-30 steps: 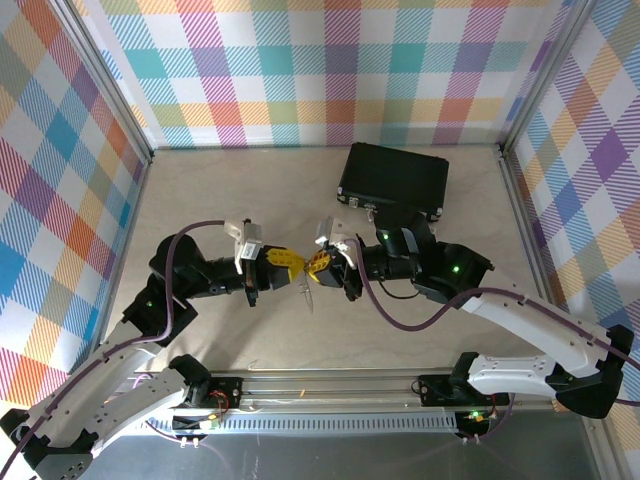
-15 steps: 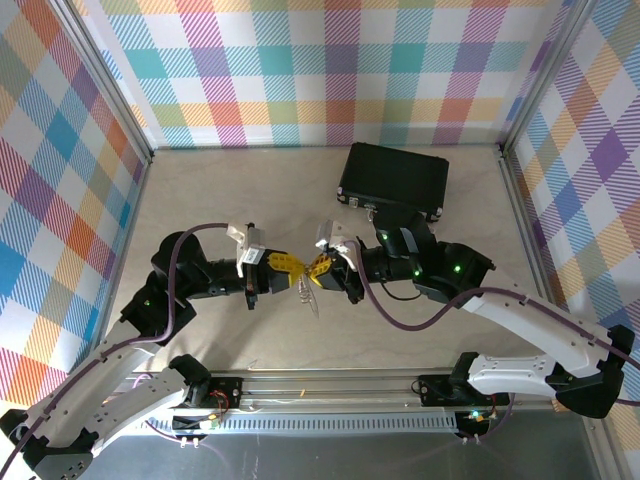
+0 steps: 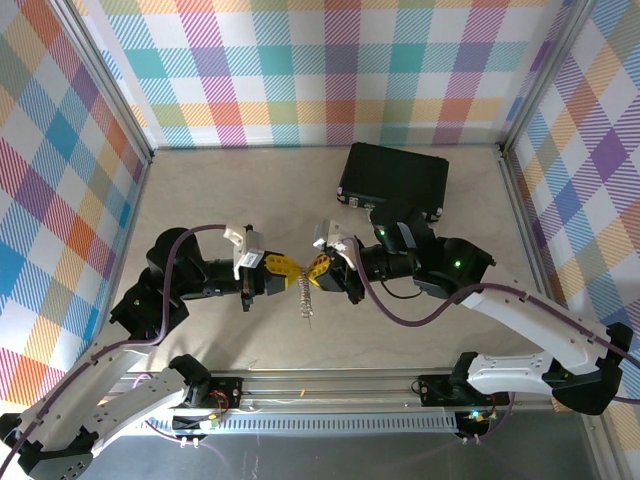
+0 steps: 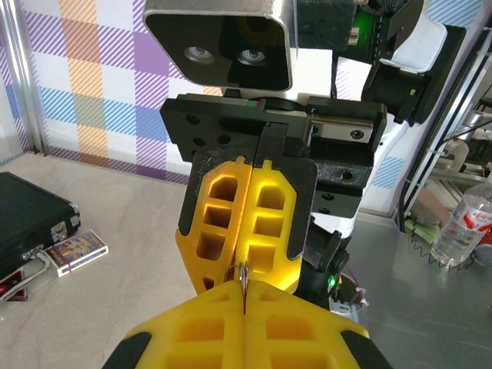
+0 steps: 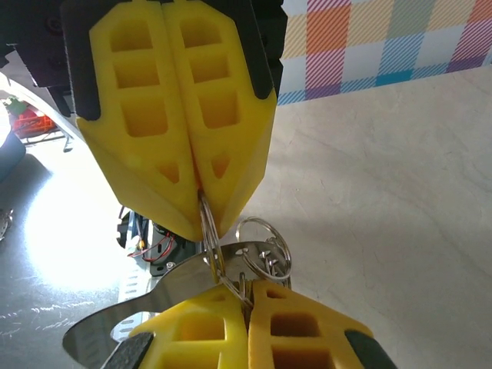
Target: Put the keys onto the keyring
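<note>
We see the left gripper (image 3: 291, 270) and the right gripper (image 3: 315, 268) meeting tip to tip over the middle of the table (image 3: 200, 190). Both are clamped on the keyring (image 5: 207, 223), and the keys (image 3: 306, 300) dangle on the near side, so nothing passes between the two. Together the arms form a bar across the table's width. Beyond it, the far left lies bare and open. The far right is taken by the black case (image 3: 392, 178), just behind the right arm, with a small card pack (image 4: 73, 250) beside it. In front, a strip of bare table runs to the rail (image 3: 330, 385), partly crossed by the right arm's purple cable (image 3: 400, 318). Plaid walls (image 3: 330, 70) close three sides.
</note>
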Tool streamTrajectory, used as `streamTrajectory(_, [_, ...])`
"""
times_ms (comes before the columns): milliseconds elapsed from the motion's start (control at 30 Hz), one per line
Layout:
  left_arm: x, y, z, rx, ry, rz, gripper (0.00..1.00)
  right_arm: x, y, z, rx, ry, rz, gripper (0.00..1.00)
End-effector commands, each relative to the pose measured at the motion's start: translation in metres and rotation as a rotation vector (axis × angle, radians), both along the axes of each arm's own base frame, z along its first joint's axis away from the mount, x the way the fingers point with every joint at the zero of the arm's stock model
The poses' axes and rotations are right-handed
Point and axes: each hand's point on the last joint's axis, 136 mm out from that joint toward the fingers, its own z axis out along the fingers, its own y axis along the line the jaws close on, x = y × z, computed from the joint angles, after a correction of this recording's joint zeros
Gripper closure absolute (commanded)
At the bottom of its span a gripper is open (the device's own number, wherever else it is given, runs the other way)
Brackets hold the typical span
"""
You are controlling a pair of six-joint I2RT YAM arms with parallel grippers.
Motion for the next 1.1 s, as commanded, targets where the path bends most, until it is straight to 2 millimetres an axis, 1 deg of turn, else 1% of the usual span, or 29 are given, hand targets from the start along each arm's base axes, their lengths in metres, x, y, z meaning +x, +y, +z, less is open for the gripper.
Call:
streamTrajectory(0, [-0.004,0.003,-0.01,0.068,0.005,-0.005,1.0,-0.001,0.0,0.03,0.066,-0.046,0.011,1.0])
streamTrajectory(100, [-0.005,0.004,-0.005,0.06,-0.015,-0.001,1.0,-0.001,0.001,0.028,0.053,-0.038,0.014,1.0])
streamTrajectory(333, [-0.005,0.004,-0.005,0.054,-0.014,-0.006,1.0,-0.002,0.002,0.027,0.041,-0.022,0.024,1.0])
streamTrajectory(433, [-0.005,0.005,0.001,0.033,-0.026,0.007,1.0,0.0,0.002,0.022,0.022,-0.013,0.016,1.0])
streamTrajectory(567, [-0.01,0.005,0.008,0.005,-0.029,-0.014,1.0,0.002,0.005,0.018,-0.001,-0.002,0.01,1.0])
streamTrajectory(1033, [-0.018,0.006,0.009,-0.003,-0.019,-0.048,1.0,0.0,0.009,0.01,-0.044,0.003,0.026,1.0])
streamTrajectory(1067, [-0.018,0.006,0.015,-0.023,-0.046,-0.049,1.0,0.0,0.009,0.01,-0.046,0.003,0.028,1.0])
